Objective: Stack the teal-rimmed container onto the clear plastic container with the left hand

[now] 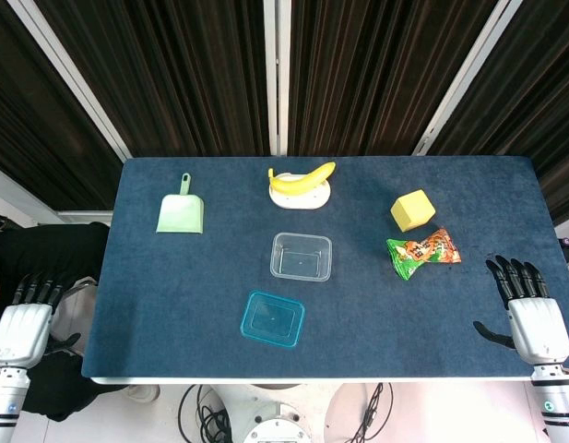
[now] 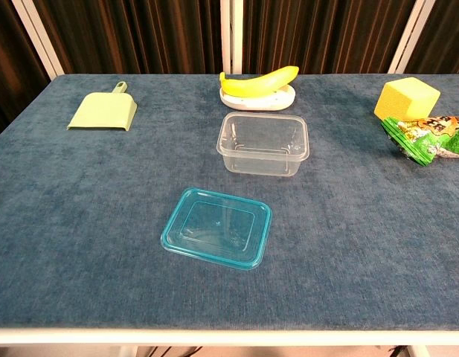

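The teal-rimmed container (image 1: 272, 318) is lying flat on the near middle of the blue table (image 1: 155, 286), just near-left of the clear plastic container (image 1: 301, 256) and not touching it. Farther back a banana (image 1: 303, 178) is resting on a white dish (image 1: 302, 197), with a green dustpan (image 1: 181, 214) to the left and a yellow block (image 1: 412, 209) and snack packet (image 1: 422, 251) to the right. The left hand (image 1: 24, 321) is hanging off the table's left edge, the right hand (image 1: 528, 309) hovering over the near right corner; both are holding nothing, fingers extended and apart

Teal-rimmed container (image 2: 217, 227), yellow banana (image 2: 260, 79), seemingly plain dark-blue table (image 2: 80, 223).
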You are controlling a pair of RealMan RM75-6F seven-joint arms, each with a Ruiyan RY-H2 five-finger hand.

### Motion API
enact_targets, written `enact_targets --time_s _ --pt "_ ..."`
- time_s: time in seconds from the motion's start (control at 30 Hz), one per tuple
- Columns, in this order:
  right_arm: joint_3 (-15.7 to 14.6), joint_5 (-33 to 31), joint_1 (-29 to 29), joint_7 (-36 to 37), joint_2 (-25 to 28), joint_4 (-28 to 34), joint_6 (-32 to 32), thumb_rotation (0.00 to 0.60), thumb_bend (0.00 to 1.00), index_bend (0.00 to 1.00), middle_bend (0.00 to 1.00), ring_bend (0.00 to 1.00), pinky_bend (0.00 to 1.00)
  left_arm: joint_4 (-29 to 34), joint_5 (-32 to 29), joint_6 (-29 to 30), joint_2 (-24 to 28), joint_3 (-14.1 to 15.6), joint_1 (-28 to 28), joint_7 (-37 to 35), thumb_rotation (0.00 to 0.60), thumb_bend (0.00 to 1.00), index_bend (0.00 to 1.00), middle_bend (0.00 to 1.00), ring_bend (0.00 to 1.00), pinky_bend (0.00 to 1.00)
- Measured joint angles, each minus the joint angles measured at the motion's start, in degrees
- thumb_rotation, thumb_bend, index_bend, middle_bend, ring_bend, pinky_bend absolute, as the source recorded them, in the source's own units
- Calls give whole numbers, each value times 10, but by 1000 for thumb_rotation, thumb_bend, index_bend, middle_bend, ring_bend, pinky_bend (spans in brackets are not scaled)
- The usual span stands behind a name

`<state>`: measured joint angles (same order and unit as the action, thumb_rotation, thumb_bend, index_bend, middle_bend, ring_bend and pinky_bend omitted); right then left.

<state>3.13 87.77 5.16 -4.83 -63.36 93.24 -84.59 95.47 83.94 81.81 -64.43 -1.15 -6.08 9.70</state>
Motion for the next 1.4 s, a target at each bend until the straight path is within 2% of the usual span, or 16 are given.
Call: enact_targets --time_s 0.13,0.43,0.67,0.83,1.03,1.2,1.4 --pt "4 6 -1 3 -1 0 -13 600 68 0 74 0 52 -29 10 31 -26 -8 4 4 600 18 139 92 12 20" --pt "5 9 -1 12 -9 -4 -16 600 68 0 76 0 52 -34 8 28 -31 -9 6 -1 600 18 140 92 12 20" --pt "8 11 21 16 -21 -9 15 600 72 0 73 0 52 -43 13 31 -39 -11 4 -5 600 18 140 92 12 20" --pt "21 4 64 18 -43 -17 72 600 80 0 58 0 52 -45 15 27 -42 -10 2 -10 600 18 140 92 13 20" --pt "48 -19 145 -7 -89 -41 172 600 80 0 18 0 39 -43 18 21 -42 -10 -4 -10 600 18 140 92 13 20" --pt "75 -61 227 -39 -158 -95 265 600 80 0 0 0 3 -39 14 18 -41 -10 -4 -7 600 18 140 92 12 21" --pt "94 -99 301 -59 -244 -184 330 600 80 0 0 0 0 -38 6 15 -39 -11 -3 -8 600 18 139 92 13 21"
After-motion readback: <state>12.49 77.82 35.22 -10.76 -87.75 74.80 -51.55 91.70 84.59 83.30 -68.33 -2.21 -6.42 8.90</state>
